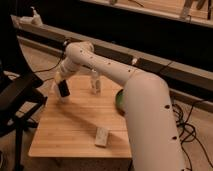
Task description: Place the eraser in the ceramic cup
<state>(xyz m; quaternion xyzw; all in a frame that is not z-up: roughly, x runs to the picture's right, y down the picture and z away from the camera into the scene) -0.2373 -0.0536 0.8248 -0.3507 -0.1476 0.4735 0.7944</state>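
Observation:
My gripper [63, 90] hangs well above the far left corner of the wooden table [70, 130], its dark tip pointing down. A pale rounded shape [61, 99] sits right under the tip at the table's edge. It may be the ceramic cup, but the gripper hides most of it. A small pale rectangular block [101, 136], possibly the eraser, lies flat near the front edge of the table, far from the gripper. I cannot tell whether the gripper holds anything.
A slim white bottle-like object [95, 82] stands at the back middle of the table. A green bowl [120, 98] shows partly behind my arm at the right. A black chair [17, 97] stands to the left. Cables [192, 131] lie on the floor at right.

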